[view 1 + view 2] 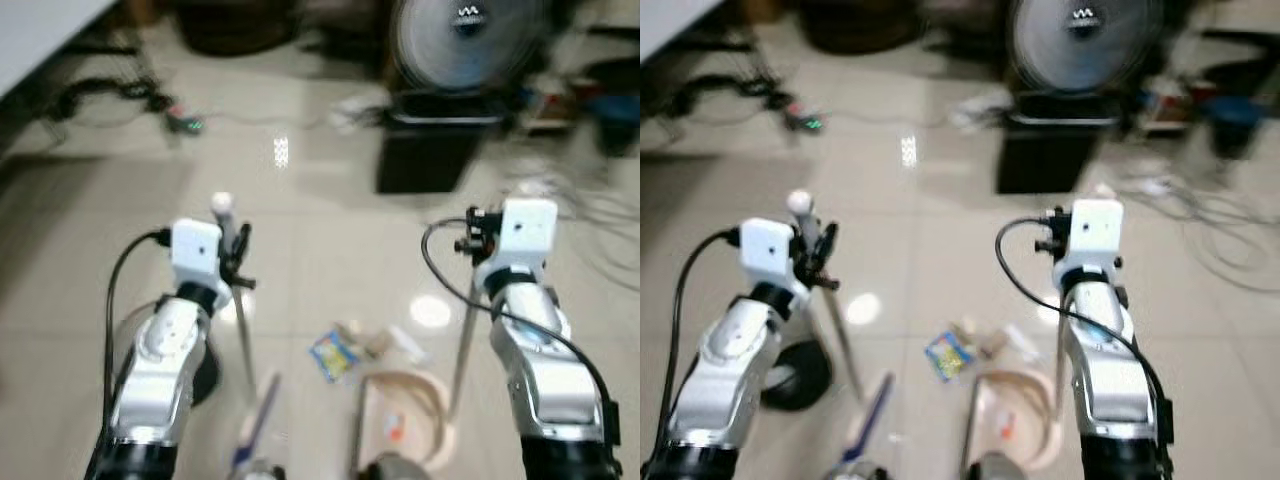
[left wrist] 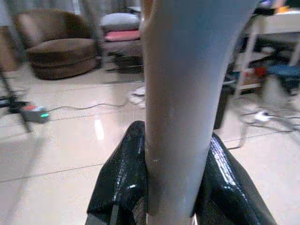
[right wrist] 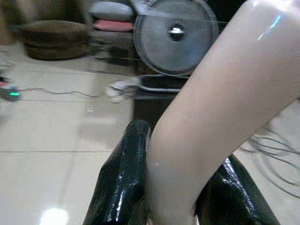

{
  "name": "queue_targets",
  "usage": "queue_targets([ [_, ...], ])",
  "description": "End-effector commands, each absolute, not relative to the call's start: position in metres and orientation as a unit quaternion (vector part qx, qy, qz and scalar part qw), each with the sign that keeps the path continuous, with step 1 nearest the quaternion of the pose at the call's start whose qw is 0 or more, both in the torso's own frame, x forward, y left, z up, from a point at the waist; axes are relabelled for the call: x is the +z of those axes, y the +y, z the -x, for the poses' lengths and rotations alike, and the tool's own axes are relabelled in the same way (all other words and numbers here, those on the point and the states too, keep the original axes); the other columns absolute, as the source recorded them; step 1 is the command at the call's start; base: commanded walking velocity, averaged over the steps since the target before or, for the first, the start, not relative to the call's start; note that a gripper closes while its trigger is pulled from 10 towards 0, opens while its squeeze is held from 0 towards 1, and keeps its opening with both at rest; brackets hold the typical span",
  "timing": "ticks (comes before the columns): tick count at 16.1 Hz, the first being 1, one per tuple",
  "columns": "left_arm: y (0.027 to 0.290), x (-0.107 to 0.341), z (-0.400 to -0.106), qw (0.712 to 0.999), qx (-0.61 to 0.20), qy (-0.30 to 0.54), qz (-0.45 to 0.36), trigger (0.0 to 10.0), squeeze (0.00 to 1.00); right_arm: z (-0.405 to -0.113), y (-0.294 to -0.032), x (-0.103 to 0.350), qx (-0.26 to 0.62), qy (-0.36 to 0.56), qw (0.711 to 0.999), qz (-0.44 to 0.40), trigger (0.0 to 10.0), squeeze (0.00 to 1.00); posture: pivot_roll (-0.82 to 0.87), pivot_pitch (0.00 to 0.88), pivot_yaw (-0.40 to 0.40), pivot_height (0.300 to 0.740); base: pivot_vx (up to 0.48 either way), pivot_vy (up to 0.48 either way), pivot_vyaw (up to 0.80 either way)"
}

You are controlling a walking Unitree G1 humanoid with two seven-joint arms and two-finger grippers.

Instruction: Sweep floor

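My left gripper [image 1: 238, 262] is shut on the grey broom handle [image 1: 243, 335], which runs down to blue bristles [image 1: 258, 418] near the floor. In the left wrist view the handle [image 2: 180, 108] sits clamped between both black fingers [image 2: 123, 178]. My right gripper [image 1: 478, 240] is shut on the beige dustpan handle [image 3: 211, 122], whose thin pole [image 1: 462, 350] leads down to the beige dustpan [image 1: 405, 410]. Litter lies on the tiles just ahead of the pan: a blue and yellow wrapper [image 1: 333, 355] and pale scraps [image 1: 395, 342]. An orange bit [image 1: 393, 430] lies inside the pan.
A large floor fan [image 1: 462, 40] on a black base [image 1: 425, 150] stands ahead. Cables [image 1: 590, 215] trail on the right, a power strip with a green light [image 1: 186, 124] on the left. A dark round object [image 1: 795, 375] sits by my left arm. A brown armchair [image 2: 56, 47] is farther off.
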State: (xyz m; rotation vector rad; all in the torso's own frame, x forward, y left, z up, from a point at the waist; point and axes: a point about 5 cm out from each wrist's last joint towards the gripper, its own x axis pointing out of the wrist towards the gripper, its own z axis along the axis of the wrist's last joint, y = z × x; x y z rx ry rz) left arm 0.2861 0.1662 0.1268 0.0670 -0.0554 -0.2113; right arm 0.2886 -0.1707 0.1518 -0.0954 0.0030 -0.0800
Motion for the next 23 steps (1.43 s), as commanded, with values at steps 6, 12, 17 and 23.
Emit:
queue_targets([
  [6, 0.171, 0.137, -0.29, 0.996, -0.066, -0.06, -0.027, 10.0, 0.0, -0.291, -0.168, 0.168, -0.036, -0.057, 0.997, 0.044, 10.0, 0.0, -0.02, 0.103, 0.025, 0.74, 0.364, 0.0, -0.07],
  [12, 0.17, 0.135, -0.284, 0.996, -0.058, -0.064, -0.036, 10.0, 0.0, -0.287, -0.167, 0.162, -0.023, -0.059, 0.995, 0.073, 10.0, 0.0, -0.02, 0.092, 0.021, 0.74, 0.407, 0.0, 0.0],
  [17, 0.167, 0.132, -0.281, 0.995, -0.062, -0.061, -0.042, 10.0, 0.0, -0.284, -0.167, 0.153, -0.013, -0.045, 0.995, 0.086, 10.0, 0.0, -0.01, 0.075, 0.023, 0.74, 0.413, 0.0, 0.48],
  [23, 0.168, 0.131, -0.281, 0.995, -0.066, -0.058, -0.047, 10.0, 0.0, -0.281, -0.166, 0.151, -0.004, -0.057, 0.995, 0.083, 10.0, 0.0, -0.01, 0.062, 0.031, 0.74, 0.413, 0.0, 0.11],
])
